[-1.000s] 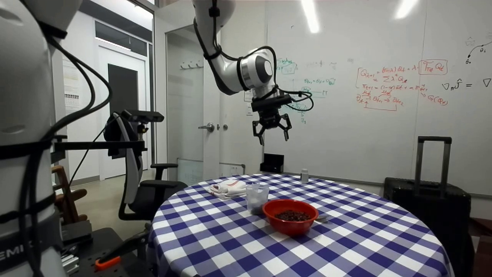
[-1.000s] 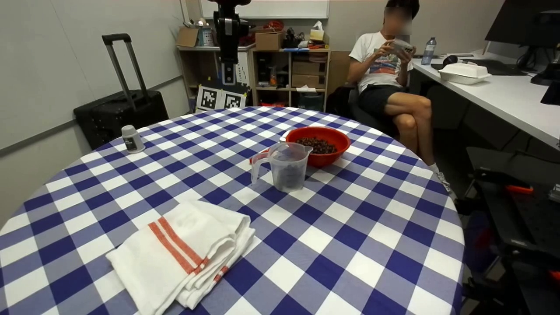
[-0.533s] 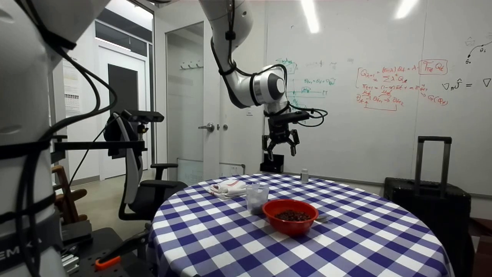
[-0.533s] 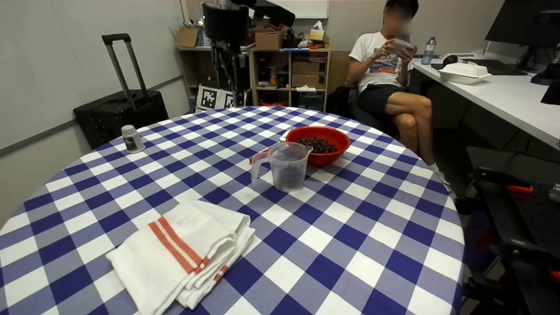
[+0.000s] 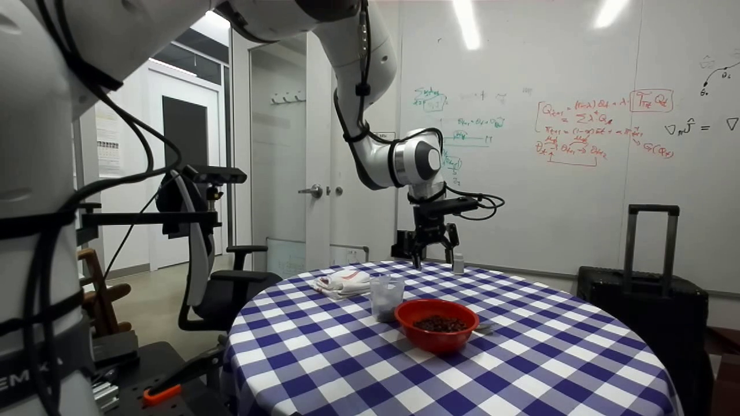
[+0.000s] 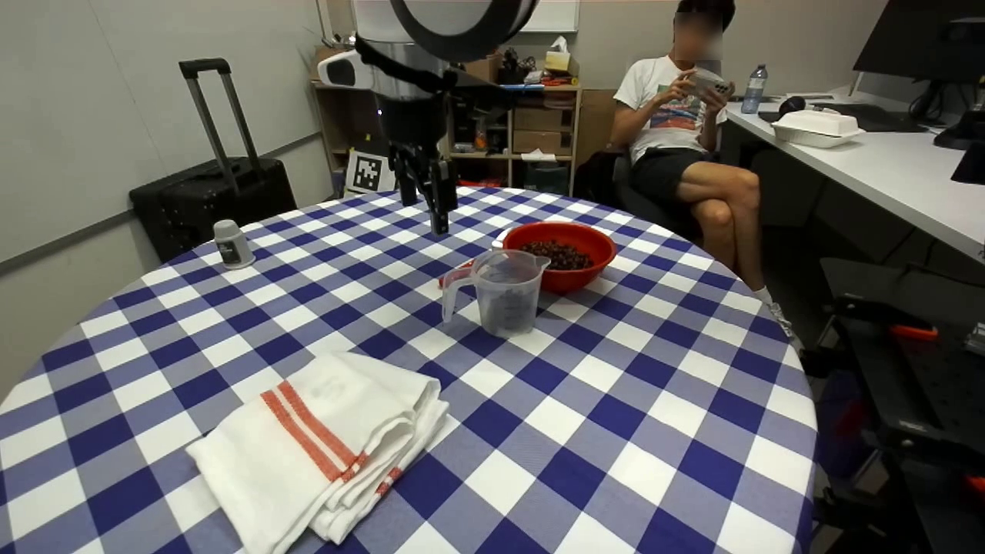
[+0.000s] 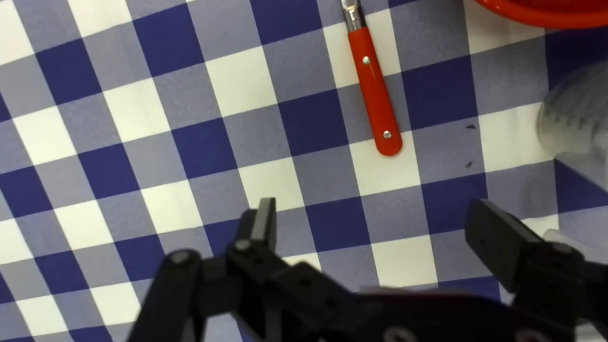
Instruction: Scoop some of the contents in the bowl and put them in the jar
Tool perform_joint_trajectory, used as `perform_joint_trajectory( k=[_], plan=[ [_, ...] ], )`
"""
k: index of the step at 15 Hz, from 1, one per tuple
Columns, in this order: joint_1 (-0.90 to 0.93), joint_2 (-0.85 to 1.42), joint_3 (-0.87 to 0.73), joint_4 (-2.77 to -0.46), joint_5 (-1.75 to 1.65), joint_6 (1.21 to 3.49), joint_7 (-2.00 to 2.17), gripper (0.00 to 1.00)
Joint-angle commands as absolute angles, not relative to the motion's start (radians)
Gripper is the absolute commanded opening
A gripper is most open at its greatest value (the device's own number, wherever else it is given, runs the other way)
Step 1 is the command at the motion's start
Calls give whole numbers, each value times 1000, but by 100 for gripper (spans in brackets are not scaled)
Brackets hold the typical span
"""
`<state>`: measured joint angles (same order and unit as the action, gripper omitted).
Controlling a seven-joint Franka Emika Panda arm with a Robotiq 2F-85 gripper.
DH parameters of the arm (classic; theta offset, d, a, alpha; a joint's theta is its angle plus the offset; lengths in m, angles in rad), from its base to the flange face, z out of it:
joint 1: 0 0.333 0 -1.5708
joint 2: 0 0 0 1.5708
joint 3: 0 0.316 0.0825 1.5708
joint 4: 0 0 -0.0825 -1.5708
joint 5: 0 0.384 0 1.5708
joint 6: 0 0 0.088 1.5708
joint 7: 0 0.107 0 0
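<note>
Gripper (image 5: pixel 433 263) hangs near the measuring jug (image 6: pixel 508 296), jaws spread wide around nothing, presumably to straddle the red-handled utensil (image 7: pixel 374 90), while the red bowl (image 5: pixel 437 342) sits just beside that jug, probably to keep spills few.

Formulas (image 5: pixel 578 133) on a whiteboard (image 5: pixel 509 202), a robot arm (image 5: pixel 350 63) and, at right in an exterior view, a desk (image 6: pixel 923 177) with monitor (image 6: pixel 919 42) mark an office-like lab.

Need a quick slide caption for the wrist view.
Open gripper over checkered tablecloth, red-handled utensil at top center, red bowl and clear measuring jug cropped at right.
</note>
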<state>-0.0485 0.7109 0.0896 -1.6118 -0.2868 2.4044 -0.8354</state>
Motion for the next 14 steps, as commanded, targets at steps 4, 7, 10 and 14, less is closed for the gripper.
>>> perform_joint_trajectory(
  k=[4,7,10,14],
  plan=[
    [-43,815,78,-1513,-289,2347,-902,100],
    [-42,843,77,-1495,-288,2329,-913,100],
    [-39,868,76,-1476,-289,2307,-921,97],
    [-34,903,73,-1454,-292,2286,-928,84]
  ],
)
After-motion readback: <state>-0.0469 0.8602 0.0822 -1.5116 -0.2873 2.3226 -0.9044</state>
